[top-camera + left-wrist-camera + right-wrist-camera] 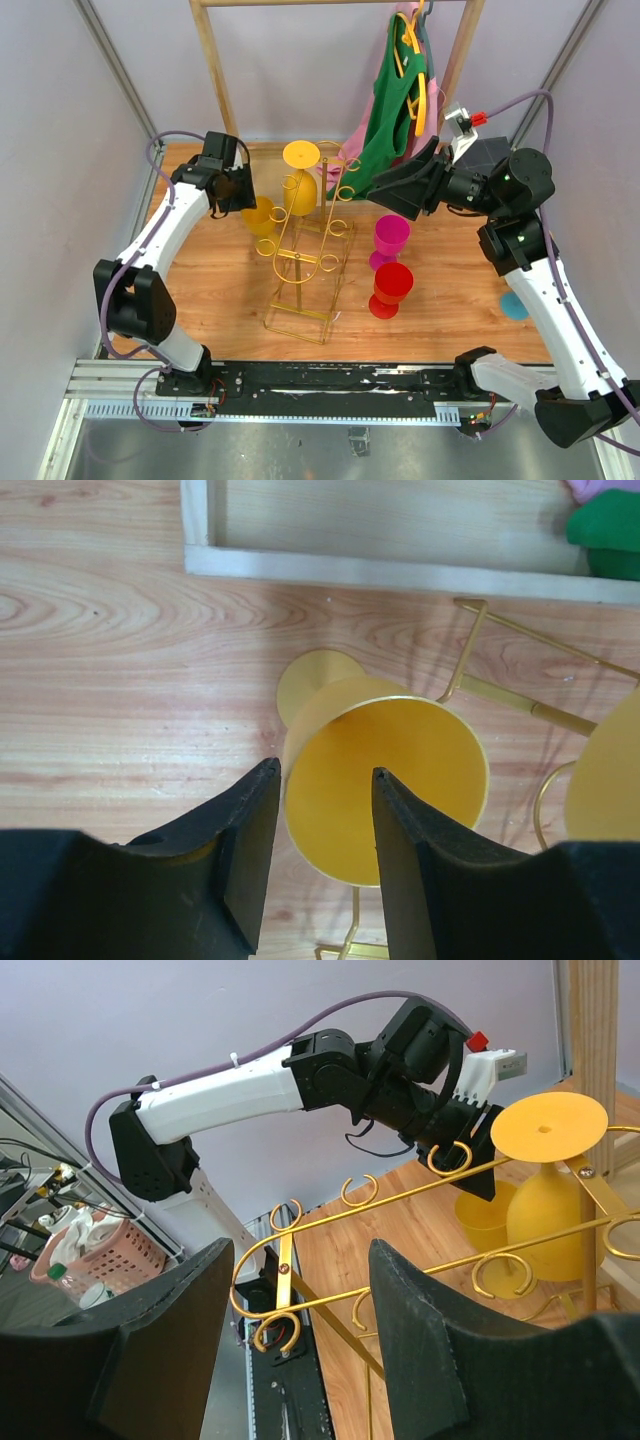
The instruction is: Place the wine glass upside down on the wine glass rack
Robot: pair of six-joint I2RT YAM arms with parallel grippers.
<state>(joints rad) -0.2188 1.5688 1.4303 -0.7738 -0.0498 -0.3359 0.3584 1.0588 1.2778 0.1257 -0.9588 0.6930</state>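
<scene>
Yellow glass (385,780) upright on tabletop (120,680), just left of rack (300,270). Left hand (325,775) half-open, glass wall straddled, not yet pinched. Probably light, stiff, slick plastic - wall pinch judged enough. Right hand (300,1255) held wide, empty.

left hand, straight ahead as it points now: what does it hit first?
The yellow glass: its near wall stands between the fingers of the left hand, so one finger would likely go inside the bowl, one outside.
</scene>
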